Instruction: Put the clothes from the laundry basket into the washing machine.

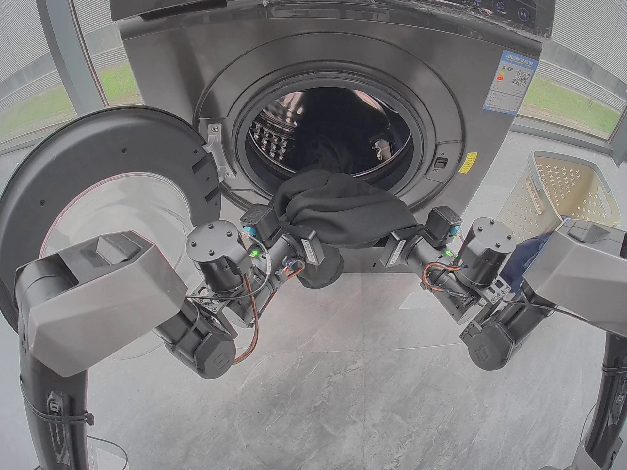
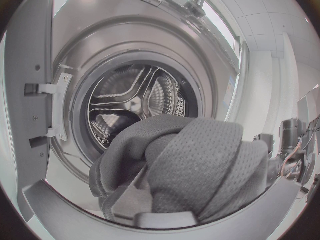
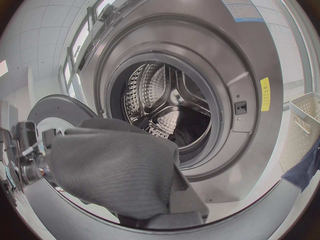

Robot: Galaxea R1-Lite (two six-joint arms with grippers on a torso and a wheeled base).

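Two tools carry one black garment (image 1: 343,207) between them, just in front of the washing machine (image 1: 457,86) and level with the lower lip of its round opening (image 1: 326,132). My left tool (image 1: 323,259) is clamped on one end, where a lump of cloth sags below it. My right tool (image 1: 382,239) is clamped on the other end, where the fabric narrows to a corner. The garment is bunched and folded over itself; close up its weave shows fine dimples. Its top edge reaches the opening's rim. Dark cloth (image 3: 190,130) lies low in the steel drum. The door (image 1: 98,164) stands swung wide on my left. The pale laundry basket (image 1: 568,190) sits on the floor to my right, with a dark blue cloth (image 1: 526,256) hanging at its near side.
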